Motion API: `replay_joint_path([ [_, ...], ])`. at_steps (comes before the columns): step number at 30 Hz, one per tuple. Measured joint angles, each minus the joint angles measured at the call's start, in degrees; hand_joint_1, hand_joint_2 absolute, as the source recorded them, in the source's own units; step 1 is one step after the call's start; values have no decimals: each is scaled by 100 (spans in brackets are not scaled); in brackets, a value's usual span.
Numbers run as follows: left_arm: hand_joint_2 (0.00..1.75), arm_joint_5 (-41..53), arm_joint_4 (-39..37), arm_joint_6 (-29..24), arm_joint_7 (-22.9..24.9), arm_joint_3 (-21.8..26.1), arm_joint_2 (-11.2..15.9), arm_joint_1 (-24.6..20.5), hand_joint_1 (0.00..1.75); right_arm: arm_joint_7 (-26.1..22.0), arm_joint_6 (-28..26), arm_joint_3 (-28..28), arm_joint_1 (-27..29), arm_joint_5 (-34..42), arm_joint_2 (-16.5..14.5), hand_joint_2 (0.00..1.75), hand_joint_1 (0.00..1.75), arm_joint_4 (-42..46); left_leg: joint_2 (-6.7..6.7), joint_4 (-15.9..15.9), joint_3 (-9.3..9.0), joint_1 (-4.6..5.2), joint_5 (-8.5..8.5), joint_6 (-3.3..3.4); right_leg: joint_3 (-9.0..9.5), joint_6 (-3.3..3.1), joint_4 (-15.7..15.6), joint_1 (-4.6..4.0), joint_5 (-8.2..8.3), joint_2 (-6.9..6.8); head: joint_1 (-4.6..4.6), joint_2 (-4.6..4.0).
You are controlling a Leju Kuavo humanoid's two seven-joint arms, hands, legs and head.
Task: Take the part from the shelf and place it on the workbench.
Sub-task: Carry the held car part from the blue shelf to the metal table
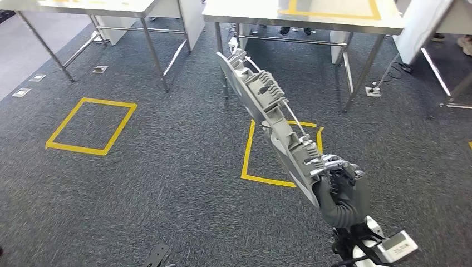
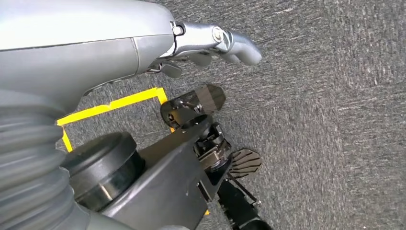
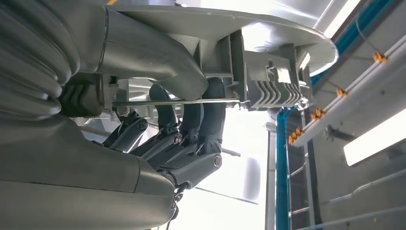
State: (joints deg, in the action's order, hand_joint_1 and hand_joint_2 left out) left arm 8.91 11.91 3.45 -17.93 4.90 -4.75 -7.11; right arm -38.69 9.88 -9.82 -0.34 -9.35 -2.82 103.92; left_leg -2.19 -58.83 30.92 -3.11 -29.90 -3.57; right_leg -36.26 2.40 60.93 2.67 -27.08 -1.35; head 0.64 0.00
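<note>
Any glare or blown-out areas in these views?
Right wrist view: backlit, background behind the fingers blown to white, and a bright ceiling light clips. Head view: evenly lit; the part in the right hand reads clearly. Left wrist view: left hand shows soft sheen, no clipping.

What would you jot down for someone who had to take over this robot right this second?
Right hand: grips the long grey part at its near end; the part slants up and away over the grey carpet.
Left hand: holds nothing, hanging above the carpet.
Done: the part is in hand, off the shelf.
Left: carry it to a workbench and set it down. A metal table with a yellow taped outline stands ahead, just beyond the part's far tip, and looks the likely spot. Another table stands to its left. Yellow tape squares mark the floor.
</note>
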Motion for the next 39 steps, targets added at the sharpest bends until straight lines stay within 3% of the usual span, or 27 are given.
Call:
replay_joint_path([
  [3, 175, 1, 6, 1, -2, 0, -7, -6, 0, -1, -4, 5, 16, -7, 1, 175, 175, -6, 11, -137, 18, -17, -157, -20, -16, -152, 2, -17, 7, 104, -77, 0],
  [6, 175, 1, 5, 1, -4, 0, -3, 3, 0, -36, -62, 5, 19, -53, -1, 175, 175, -6, 147, -1245, 534, 54, -746, 52, -14, -237, -14, -70, 18, 170, -142, 0],
  [7, 175, 1, 4, 1, -5, 0, -2, 11, 0, -59, -110, 5, 22, -94, -2, 175, 175, -6, 169, -1587, 714, 85, -858, 88, -12, -254, -15, -97, 15, 192, -157, 0],
  [8, 175, 0, 3, 0, -7, 0, -2, 17, 0, -77, -160, 5, 25, -139, -2, 175, 175, -6, 180, -1731, 809, 117, -848, 134, -6, -265, -14, -123, 10, 215, -166, 0],
  [9, 175, -1, 2, -1, -12, 0, -1, 21, 0, -89, -199, 5, 27, -177, -2, 175, 175, -6, 188, -1637, 793, 149, -719, 193, 4, -271, -14, -148, 7, 237, -171, 0],
  [11, 175, -2, 0, -3, -23, 0, 0, 22, 0, -92, -232, 5, 25, -212, -3, 175, 175, -7, 215, -915, 511, 221, -285, 329, 28, -272, -15, -181, 2, 270, -174, 0],
  [13, 175, -4, -2, -5, -41, 0, -1, 21, 0, -94, -243, 5, 19, -211, -4, 175, 175, -10, 233, -290, 267, 274, 0, 377, 38, -251, -8, -215, -9, 293, -173, 0],
  [15, 175, -1, -4, -5, -56, 0, -18, 28, 0, -95, -245, 5, 12, -202, -4, 175, 175, -14, 235, -146, 228, 286, 56, 313, 36, -271, -6, -243, -21, 300, -165, 0],
  [17, 175, 45, -4, -1, -62, 0, -25, 39, 0, -94, -237, 5, 2, -197, -4, 175, 175, -22, 247, -155, 240, 309, 68, 316, 48, -250, -49, -228, 5, 291, -159, 0],
  [19, 175, 133, -4, 7, -69, -8, -16, 43, 0, -91, -221, 5, -10, -194, -4, 175, 175, -33, 256, -149, 263, 327, 29, 426, 60, -140, -36, -208, 60, 282, -159, 0],
  [21, 175, 225, -4, 13, -74, -44, -22, 52, 0, -86, -212, 5, -23, -193, -4, 175, 175, -38, 257, -114, 214, 304, -13, 544, 31, -71, 72, -201, 49, 254, -153, 0],
  [23, 175, 291, -5, 14, -75, -99, -28, 69, 0, -88, -208, 4, -48, -191, -4, 175, 175, -39, 243, -105, 129, 291, -23, 601, -162, -41, 438, -196, -129, 214, -123, 0],
  [26, 175, 358, -10, 18, -74, -161, -30, 92, 0, -90, -202, 3, -67, -187, -4, 175, 175, -48, 217, -109, 59, 294, -67, 591, -732, 0, 1368, -188, -459, 194, -91, 0],
  [27, 175, 381, -12, 19, -74, -175, -31, 100, 0, -88, -201, 3, -67, -187, -4, 175, 175, -54, 214, -110, 25, 292, -98, 581, -836, 15, 1466, -181, -420, 188, -89, 0],
  [28, 175, 396, -14, 19, -73, -194, -33, 106, 0, -85, -200, 3, -68, -188, -4, 175, 175, -58, 214, -111, -21, 288, -137, 567, -835, 26, 1357, -173, -266, 179, -88, 0],
  [30, 175, 413, -17, 18, -73, -243, -38, 114, 0, -84, -200, 3, -83, -190, -4, 175, 175, -63, 210, -108, -125, 274, -235, 522, -586, 18, 689, -162, 201, 141, -80, 0],
  [32, 175, 414, -21, 18, -73, -276, -39, 110, 0, -89, -198, 3, -108, -186, -4, 175, 175, -69, 199, -88, -206, 277, -326, 449, -372, -38, 120, -195, 325, 87, -61, 0],
  [36, 175, 414, -19, 18, -74, -286, -40, 109, 0, -85, -195, 3, -100, -188, -6, 175, 175, -75, 170, -230, -336, 291, -309, 276, -132, -242, -70, -204, 108, 108, -61, 0],
  [37, 175, 415, -16, 18, -78, -287, -40, 101, 0, -85, -198, 3, -99, -187, -7, 175, 175, -75, 175, -458, -233, 288, -256, 245, -31, -282, -87, -193, 51, 114, -72, 0],
  [39, 175, 416, -13, 18, -86, -289, -41, 92, 0, -91, -202, 5, -102, -183, -12, 175, 175, -76, 187, -1132, 199, 273, -291, 212, 170, -336, -119, -179, -84, 121, -102, 0],
])
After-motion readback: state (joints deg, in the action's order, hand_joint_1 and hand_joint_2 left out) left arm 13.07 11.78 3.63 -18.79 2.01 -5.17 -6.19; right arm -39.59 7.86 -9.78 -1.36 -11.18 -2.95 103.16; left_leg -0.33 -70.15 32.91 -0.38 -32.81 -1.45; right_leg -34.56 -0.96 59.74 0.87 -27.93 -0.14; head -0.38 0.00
